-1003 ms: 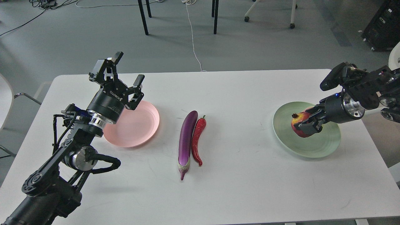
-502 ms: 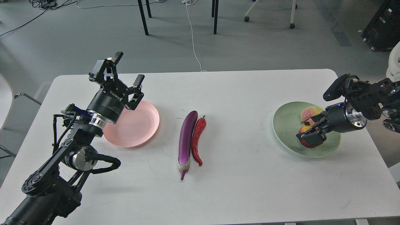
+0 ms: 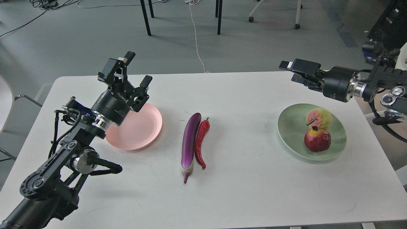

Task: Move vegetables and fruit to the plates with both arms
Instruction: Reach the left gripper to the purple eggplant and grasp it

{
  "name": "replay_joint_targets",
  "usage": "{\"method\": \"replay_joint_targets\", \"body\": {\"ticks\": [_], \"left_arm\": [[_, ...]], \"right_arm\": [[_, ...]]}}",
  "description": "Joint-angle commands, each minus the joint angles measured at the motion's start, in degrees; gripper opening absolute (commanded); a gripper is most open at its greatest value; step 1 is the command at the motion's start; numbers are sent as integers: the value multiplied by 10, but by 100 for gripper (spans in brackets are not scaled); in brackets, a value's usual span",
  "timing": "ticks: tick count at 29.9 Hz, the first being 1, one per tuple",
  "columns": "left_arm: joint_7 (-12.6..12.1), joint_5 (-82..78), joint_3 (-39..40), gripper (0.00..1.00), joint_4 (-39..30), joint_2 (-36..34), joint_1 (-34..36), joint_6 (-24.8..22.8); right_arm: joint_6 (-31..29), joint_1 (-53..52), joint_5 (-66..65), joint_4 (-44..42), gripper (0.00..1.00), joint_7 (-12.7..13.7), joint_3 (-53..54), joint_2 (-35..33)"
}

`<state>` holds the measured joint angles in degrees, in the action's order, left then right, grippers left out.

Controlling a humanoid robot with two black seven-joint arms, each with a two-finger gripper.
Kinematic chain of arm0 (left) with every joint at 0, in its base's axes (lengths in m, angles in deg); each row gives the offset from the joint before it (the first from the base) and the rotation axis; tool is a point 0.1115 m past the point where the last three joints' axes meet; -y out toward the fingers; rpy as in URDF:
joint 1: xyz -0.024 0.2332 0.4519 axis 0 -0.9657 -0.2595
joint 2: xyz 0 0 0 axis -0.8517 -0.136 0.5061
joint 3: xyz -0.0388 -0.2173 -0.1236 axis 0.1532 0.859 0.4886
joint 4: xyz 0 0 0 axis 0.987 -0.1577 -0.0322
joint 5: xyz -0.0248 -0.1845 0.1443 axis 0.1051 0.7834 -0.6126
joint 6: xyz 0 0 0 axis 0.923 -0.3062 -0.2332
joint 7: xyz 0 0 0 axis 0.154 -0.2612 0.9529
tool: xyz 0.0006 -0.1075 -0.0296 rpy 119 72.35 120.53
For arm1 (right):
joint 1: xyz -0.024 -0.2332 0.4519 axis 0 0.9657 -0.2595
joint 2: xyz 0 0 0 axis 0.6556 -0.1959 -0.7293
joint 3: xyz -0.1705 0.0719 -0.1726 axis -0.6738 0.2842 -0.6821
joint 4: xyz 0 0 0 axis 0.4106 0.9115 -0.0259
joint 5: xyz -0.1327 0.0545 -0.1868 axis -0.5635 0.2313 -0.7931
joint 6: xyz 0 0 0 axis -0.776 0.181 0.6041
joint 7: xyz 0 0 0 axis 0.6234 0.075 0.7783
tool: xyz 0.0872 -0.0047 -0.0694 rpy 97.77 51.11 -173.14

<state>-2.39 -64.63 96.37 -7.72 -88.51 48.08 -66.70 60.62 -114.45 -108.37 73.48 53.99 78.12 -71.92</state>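
- Eggplant (image 3: 189, 142) and chili (image 3: 201, 142) lie side by side, touching, in the middle of the counter (image 3: 241, 190), the eggplant's stem end toward you, the chili's away; both are yet to go to a plate.
- Both fruits are done: the red fruit (image 3: 317, 139) and the yellow-green fruit (image 3: 319, 118) sit touching on the green plate (image 3: 291, 127).
- Your left tool (image 3: 133, 72) hangs above the far-left rim of the pink plate (image 3: 140, 133), fingers spread wide, holding nothing.
- Your right tool (image 3: 297, 72) sits raised beyond the green plate, pointing left; it carries nothing, but seen edge-on, you cannot tell how far it is parted.
- The step in hand looks like picking a vegetable for the empty pink plate with the left arm.
- Bring the left tool over the eggplant's thick middle, turn the fingers across its length, and lower until they straddle it.
- Watch the chili: it presses against the eggplant's right side, so a finger may not fit between them. Nudge the two apart first, or grip near the stem end, where a gap shows.
- Close gently; the glossy skin is likely slippery.
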Motion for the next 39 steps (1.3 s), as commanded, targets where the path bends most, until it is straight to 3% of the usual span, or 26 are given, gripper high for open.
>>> {"method": "replay_joint_targets", "body": {"ticks": [1, 6, 10, 14, 18, 22, 26, 31, 34, 39], "left_arm": [[1, -91, -36, 98, -26, -19, 5, 0], [2, -263, -93, 98, -56, -43, 35, -1], [4, -424, -163, 98, -81, -72, 80, -1], [4, -590, -273, 98, -70, -88, 200, -14], [-4, -632, -370, 98, 14, -78, 325, -52], [-28, -630, -462, 98, 135, -3, 418, -69], [-34, -621, -496, 98, 223, 42, 434, -71], [-60, -601, -497, 98, 228, 46, 429, -119], [-75, -587, -498, 98, 242, 46, 425, -119], [-77, -586, -498, 98, 256, 45, 414, -119]], "right_arm": [[-4, 89, 92, -2, 97, 0, 90, 9], [-11, 171, 176, -5, 98, 0, 178, 21], [-60, 197, 237, -15, 98, 0, 207, 28], [-75, 213, 238, -19, 98, 0, 213, 22], [-76, 216, 237, -17, 98, 0, 213, 20], [-78, 225, 238, -16, 98, 0, 214, 4], [-88, 235, 239, -14, 98, 0, 227, -10], [-114, 247, 238, -18, 98, 0, 237, -11], [-114, 248, 238, -17, 98, 0, 237, -11], [-114, 252, 237, -16, 98, 0, 237, -11]]}}
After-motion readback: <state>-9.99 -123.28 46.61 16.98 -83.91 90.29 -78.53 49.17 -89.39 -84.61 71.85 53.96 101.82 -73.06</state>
